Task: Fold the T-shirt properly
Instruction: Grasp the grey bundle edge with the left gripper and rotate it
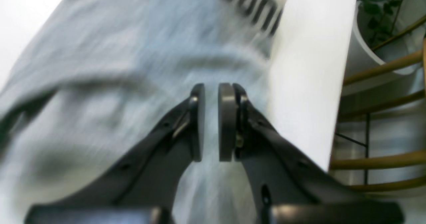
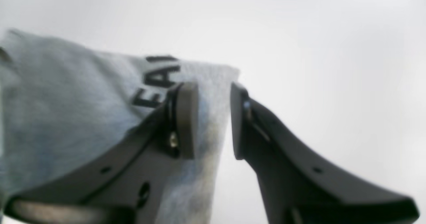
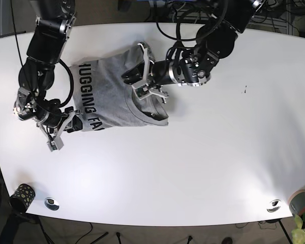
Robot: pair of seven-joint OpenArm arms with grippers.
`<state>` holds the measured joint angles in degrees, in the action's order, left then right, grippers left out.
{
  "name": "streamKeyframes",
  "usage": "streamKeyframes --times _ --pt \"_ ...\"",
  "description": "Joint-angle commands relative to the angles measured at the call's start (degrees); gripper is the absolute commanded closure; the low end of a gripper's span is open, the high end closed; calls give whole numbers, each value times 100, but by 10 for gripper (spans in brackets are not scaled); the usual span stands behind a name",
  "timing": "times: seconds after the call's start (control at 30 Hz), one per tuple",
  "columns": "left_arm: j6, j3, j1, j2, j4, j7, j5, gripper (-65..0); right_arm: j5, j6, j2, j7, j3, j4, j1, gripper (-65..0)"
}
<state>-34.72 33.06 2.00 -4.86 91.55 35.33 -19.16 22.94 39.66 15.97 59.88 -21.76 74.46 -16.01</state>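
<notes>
The grey T-shirt [image 3: 108, 99] with black lettering lies partly folded at the back left of the white table [image 3: 203, 162]. My left gripper [image 3: 144, 83] is over the shirt's right part. In the left wrist view its pads [image 1: 211, 86] stand almost together, with blurred shirt cloth [image 1: 116, 67] seen beyond the narrow gap. My right gripper [image 3: 58, 136] sits at the shirt's front left corner. In the right wrist view it [image 2: 213, 87] is partly closed, and the lettered shirt edge [image 2: 66, 101] lies between and under its fingers.
A wooden rack [image 1: 382, 67] and a plant [image 1: 382, 14] stand beyond the table edge beside my left gripper. A dark cup [image 3: 20, 196] and a small round object [image 3: 52, 203] sit at the front left, another round object [image 3: 273, 205] at the front right.
</notes>
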Motion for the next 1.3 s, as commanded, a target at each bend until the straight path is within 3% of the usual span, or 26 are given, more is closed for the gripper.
streamKeyframes --times 0.0,0.07,0.17,0.6,0.83,1.0,1.17,1.27 --pt "-23 48 51 227 -262 -83 162 -63 -417 34 -124 -418 -26 5 -214 -168" --pt "-23 39 51 359 -544 -83 329 -63 -883 34 -247 -744 -26 -136 -232 -168" --pt "-23 30 59 403 -992 -83 496 -63 -1191 34 -274 -1060 -26 -426 -241 -168" --pt "-66 -550 648 -177 -2047 -91 751 -63 -1191 34 -256 -1183 -26 -171 392 -160" --pt "-75 -611 1281 -714 -2504 -91 733 -63 -1182 34 -511 -1148 -26 726 920 -160" --pt "-528 -629 1695 -1065 -2267 -74 725 -61 -1182 34 -687 -981 211 1139 1148 -160" --pt "-528 -1121 1782 -1338 -1546 -56 733 -61 -1191 34 -810 -761 563 1587 1254 -159" --pt "-528 -1517 1782 -1311 -1027 225 733 -61 -1191 34 -942 -550 677 2088 1394 -159"
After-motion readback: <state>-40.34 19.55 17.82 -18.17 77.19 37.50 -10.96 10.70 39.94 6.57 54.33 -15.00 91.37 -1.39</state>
